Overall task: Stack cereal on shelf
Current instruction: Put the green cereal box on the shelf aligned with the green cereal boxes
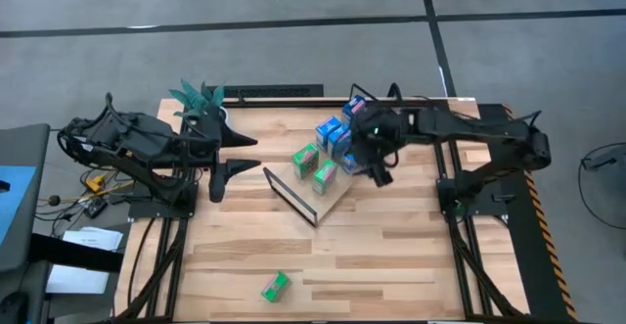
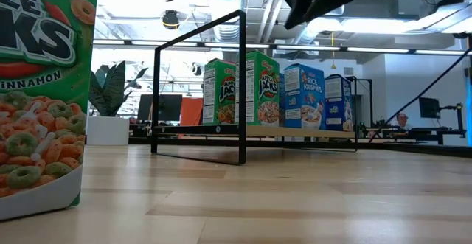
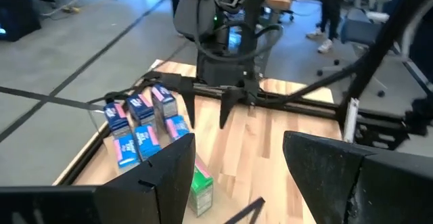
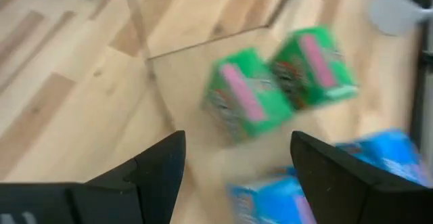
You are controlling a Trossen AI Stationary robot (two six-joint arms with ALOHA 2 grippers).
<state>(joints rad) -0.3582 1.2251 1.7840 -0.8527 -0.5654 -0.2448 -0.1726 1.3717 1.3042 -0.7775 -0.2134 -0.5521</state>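
The shelf [image 1: 337,202] stands slantwise mid-table, a light-wood board with black wire ends [image 2: 199,89]. On the board stand two green cereal boxes [image 1: 305,160] [image 1: 325,175] and several blue ones [image 1: 340,143]; the low view shows them upright in a row [image 2: 257,88] [image 2: 303,96]. One more green box [image 1: 275,286] lies on the table near its near edge, and it looms large in the low view [image 2: 37,89]. My right gripper [image 1: 378,172] [image 4: 237,137] hovers open above the boxes on the shelf. My left gripper [image 1: 245,153] [image 3: 237,143] waits open left of the shelf.
A green plant-like object [image 1: 201,97] sits at the table's far left corner. Bare tabletop [image 1: 391,255] stretches between the shelf and the near edge. Black frame rails [image 1: 460,236] run along the table's sides. People stand in the room beyond [image 3: 331,7].
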